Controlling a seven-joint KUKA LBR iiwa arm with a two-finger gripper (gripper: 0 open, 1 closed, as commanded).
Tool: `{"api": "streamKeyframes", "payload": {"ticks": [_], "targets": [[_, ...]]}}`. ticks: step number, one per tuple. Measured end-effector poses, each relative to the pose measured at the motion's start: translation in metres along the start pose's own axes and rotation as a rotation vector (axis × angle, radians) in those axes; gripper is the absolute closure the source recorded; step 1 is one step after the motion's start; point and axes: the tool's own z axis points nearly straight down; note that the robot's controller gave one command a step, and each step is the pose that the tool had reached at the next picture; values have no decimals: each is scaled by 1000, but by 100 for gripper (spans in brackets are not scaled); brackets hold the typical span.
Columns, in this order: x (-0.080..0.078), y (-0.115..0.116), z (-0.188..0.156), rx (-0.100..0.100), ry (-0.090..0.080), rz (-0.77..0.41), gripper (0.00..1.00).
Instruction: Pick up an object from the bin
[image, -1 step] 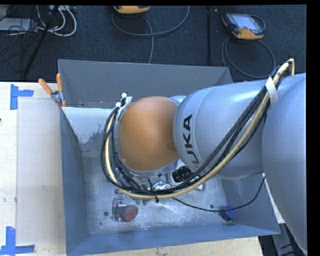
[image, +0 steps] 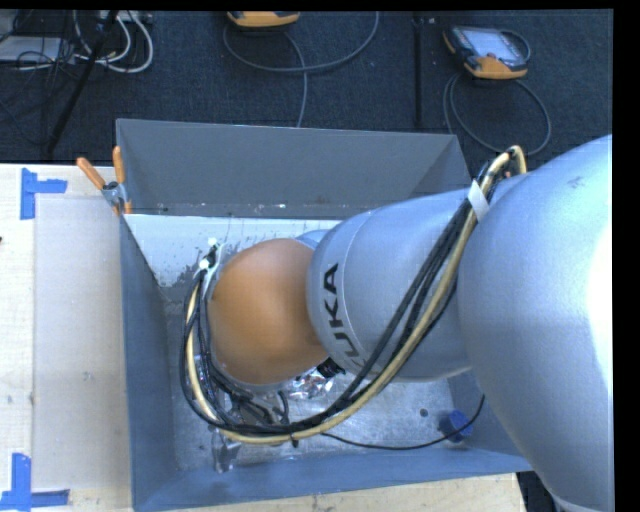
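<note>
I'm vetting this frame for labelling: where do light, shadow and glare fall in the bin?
In the camera view, bright light hits the far slope of the bin; the arm shades the floor under it; the orange cover shows a soft sheen; a small blue thing lies lit near the right.

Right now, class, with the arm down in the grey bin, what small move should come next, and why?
Probably a short straight lift. The gripper sits low near the front wall of the bin, mostly hidden under the orange wrist cover, so whether it holds anything cannot be seen; rising would show it. A small blue thing lies apart, rightward.
</note>
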Motion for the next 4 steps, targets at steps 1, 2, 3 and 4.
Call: {"api": "streamKeyframes", "payload": {"ticks": [1, 2, 3, 4], "targets": [[15, -86, 62, -1, -26, -27, 0], [18, -82, 62, -2, -13, -33, 100], [15, -83, 62, -2, -25, -30, 0], [18, -82, 62, -2, -13, -30, 100]]}}
